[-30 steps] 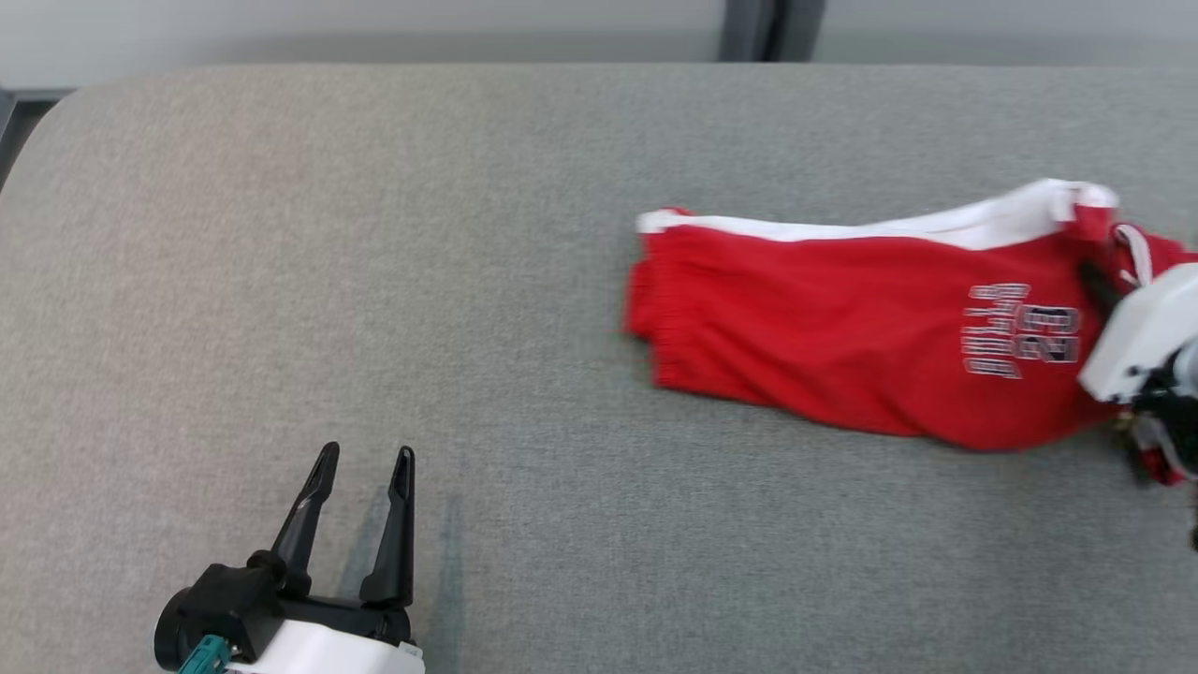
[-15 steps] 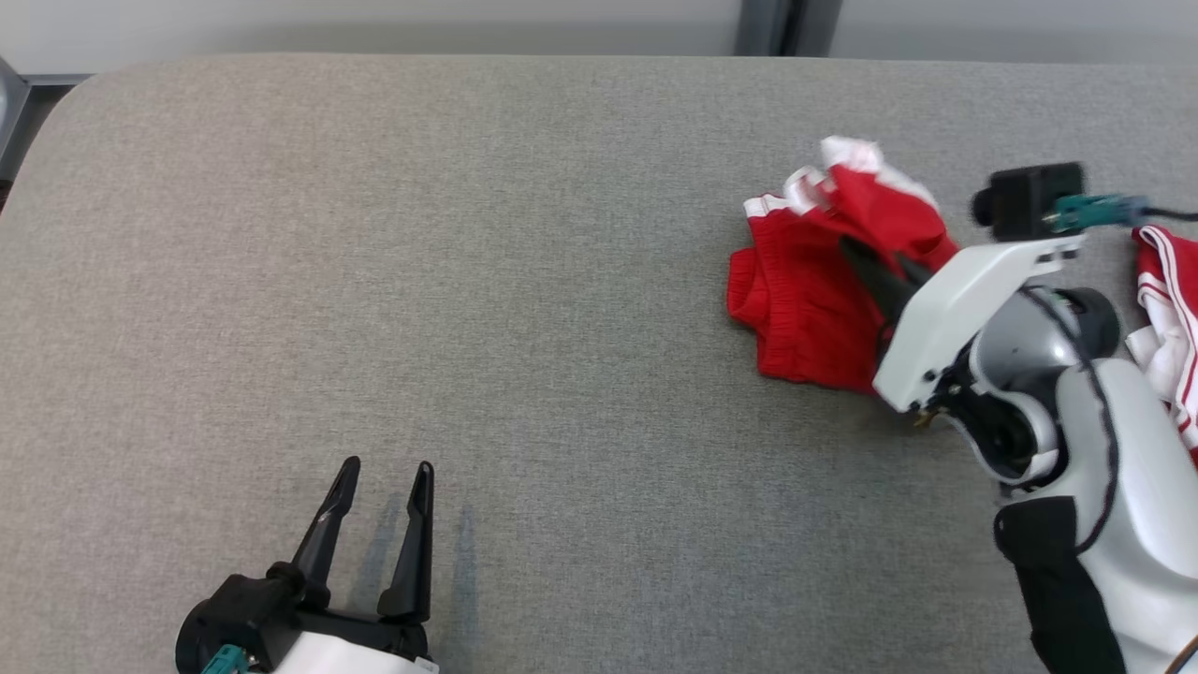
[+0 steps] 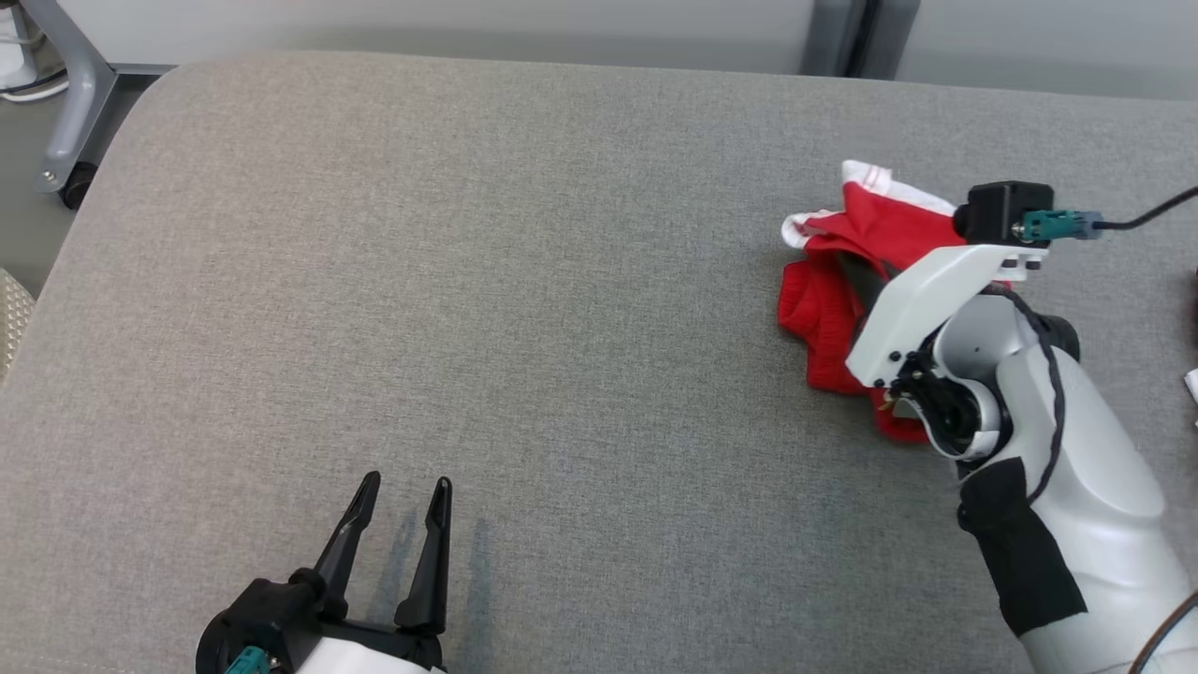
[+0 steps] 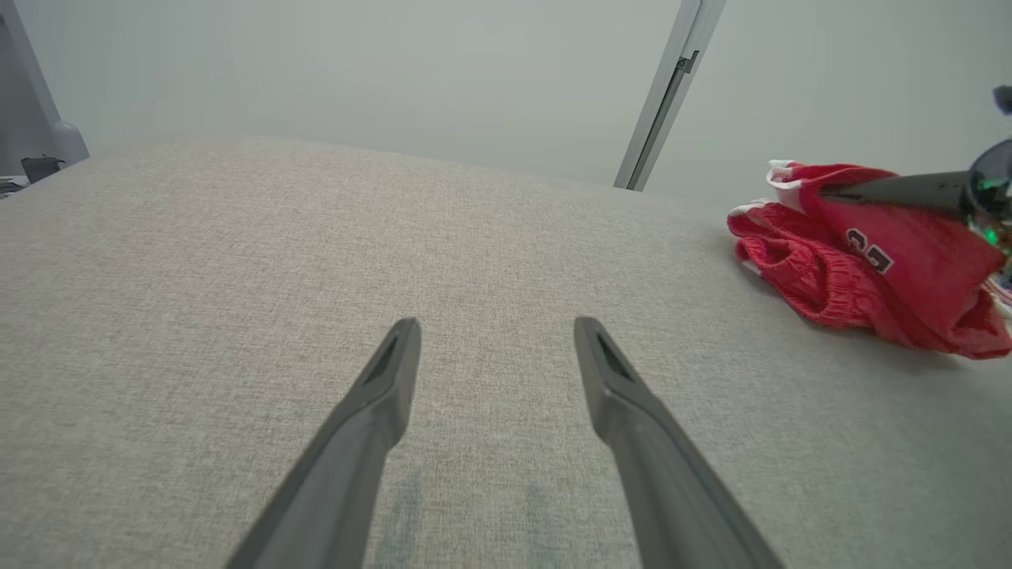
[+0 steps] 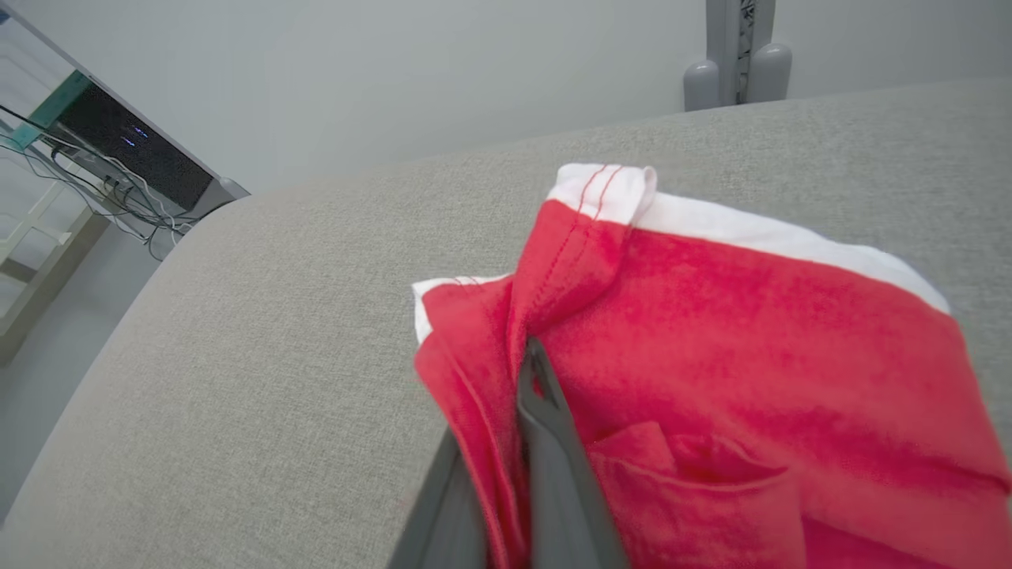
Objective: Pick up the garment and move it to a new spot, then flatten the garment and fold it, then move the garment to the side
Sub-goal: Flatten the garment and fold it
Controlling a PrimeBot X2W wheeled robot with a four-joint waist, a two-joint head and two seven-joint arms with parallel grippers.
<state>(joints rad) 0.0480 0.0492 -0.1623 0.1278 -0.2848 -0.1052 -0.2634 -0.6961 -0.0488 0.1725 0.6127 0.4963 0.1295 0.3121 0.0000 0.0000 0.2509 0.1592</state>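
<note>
**Right gripper closed on a bunched red garment; left gripper open and well apart**

The right gripper [image 3: 845, 264] is closed, its two dark fingers [image 5: 553, 458] pinching a fold of the red garment [image 3: 824, 314]. In the right wrist view the cloth passes between the fingers, one on each side of the fold, the visible tip reaching a stitched seam. The garment is crumpled into a heap around and beneath this gripper; a white band with red stitching stands just beyond the fingertips; a gathered red edge lies to the gripper's left. In the left wrist view the lower folds of the heap rest on the grey woven surface [image 3: 487, 281], the upper fold is caught on the finger, and part of a white printed numeral shows on the cloth just below that finger. In the head view the white wrist of the right arm covers the near side of the heap; a black camera block with a green plug [image 3: 1058, 225] sits on top of that wrist.

The left gripper [image 3: 407, 482] is open, fingers parted wide and slanting out over the surface, whose weave shows in the gap between them; the garment lies well apart from it, ahead and far to its right.

Far ahead and to the left of the left gripper, a grey metal leg [image 3: 67, 112] on a castor stands on the floor; a dark upright post [image 3: 847, 37] rises ahead of the right gripper.
</note>
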